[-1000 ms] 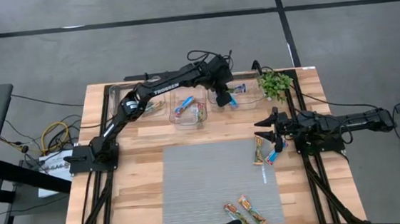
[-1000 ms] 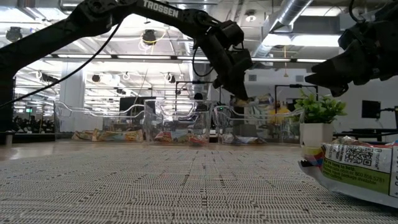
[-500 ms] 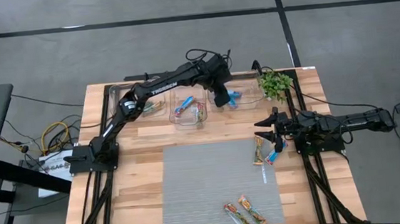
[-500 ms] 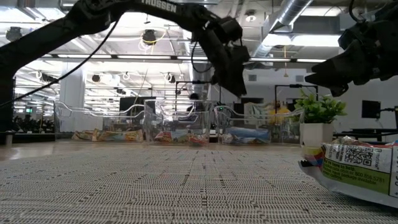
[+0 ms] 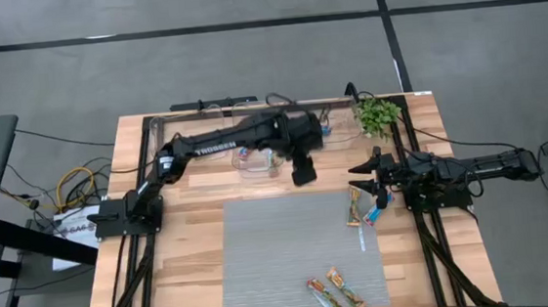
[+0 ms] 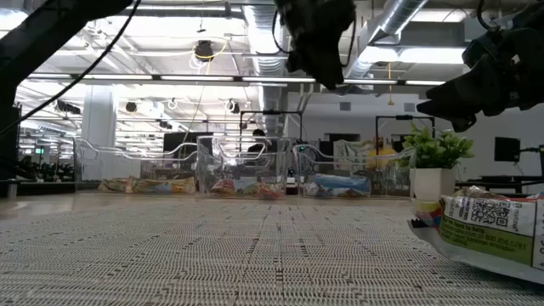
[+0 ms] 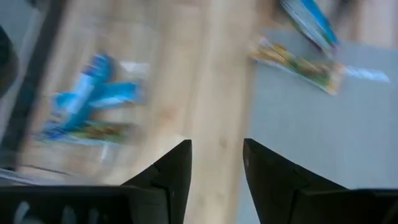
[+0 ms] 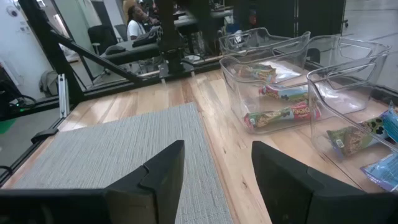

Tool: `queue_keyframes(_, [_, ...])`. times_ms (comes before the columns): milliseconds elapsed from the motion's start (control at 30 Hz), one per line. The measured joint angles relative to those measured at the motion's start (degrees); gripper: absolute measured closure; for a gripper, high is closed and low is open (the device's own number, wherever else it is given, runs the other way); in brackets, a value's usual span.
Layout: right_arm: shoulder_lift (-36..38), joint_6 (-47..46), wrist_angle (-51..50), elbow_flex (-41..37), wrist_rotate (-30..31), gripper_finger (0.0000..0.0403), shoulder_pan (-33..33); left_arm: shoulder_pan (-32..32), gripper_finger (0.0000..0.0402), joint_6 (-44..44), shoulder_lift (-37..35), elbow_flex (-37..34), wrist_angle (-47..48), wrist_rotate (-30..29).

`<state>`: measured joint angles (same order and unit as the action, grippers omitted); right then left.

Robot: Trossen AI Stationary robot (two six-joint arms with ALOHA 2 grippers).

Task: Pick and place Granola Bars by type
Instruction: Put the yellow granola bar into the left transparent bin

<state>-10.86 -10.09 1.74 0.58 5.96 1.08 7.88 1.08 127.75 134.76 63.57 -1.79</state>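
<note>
My left gripper (image 5: 303, 175) hangs open and holds nothing, above bare wood between the clear bins and the grey mat (image 5: 282, 251). Its wrist view (image 7: 216, 165) shows blue bars (image 7: 90, 99) in a bin, and a green-and-tan bar (image 7: 298, 62) beside a blue one (image 7: 308, 22) lying flat on the mat. In the high view those two bars (image 5: 355, 206) (image 5: 372, 214) lie at the mat's right edge. Two more mixed-colour bars (image 5: 334, 292) rest near its front edge. My right gripper (image 5: 362, 178) waits open at the table's right side, just beyond the two bars.
Three clear bins stand in a row along the far edge, among them a middle bin (image 5: 258, 164) and a right bin (image 5: 339, 134). Each has bars inside (image 8: 280, 112). A small green plant (image 5: 377, 114) stands at the far right corner. People sit in the room behind (image 8: 134, 25).
My left gripper has let a blue bar go into the far right bin, where it now lies. It has then risen and swung toward the table's near edge, away from the bins toward the mat.
</note>
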Motion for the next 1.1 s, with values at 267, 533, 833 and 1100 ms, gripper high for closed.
queue_keyframes(267, [-0.02, 0.00, 0.05, 0.00, 0.02, 0.0220, 0.00, -5.53, 0.0264, -1.55, -1.12, -13.11, -7.96, 3.05])
queue_keyframes(533, [0.00, 0.02, 0.03, 0.00, 0.02, 0.0222, 0.00, -9.68, 0.0264, 1.10, -16.19, -52.11, -38.96, 11.21])
queue_keyframes(833, [0.00, 0.01, 0.04, 0.00, 0.04, 0.0223, 0.00, -12.50, 0.0264, 5.65, -42.26, -92.73, -56.41, 10.34])
queue_keyframes(1100, [-0.01, 0.02, 0.02, 0.00, 0.00, 0.0220, 0.00, -13.79, 0.0264, 9.73, -64.68, -111.74, -57.01, 7.93])
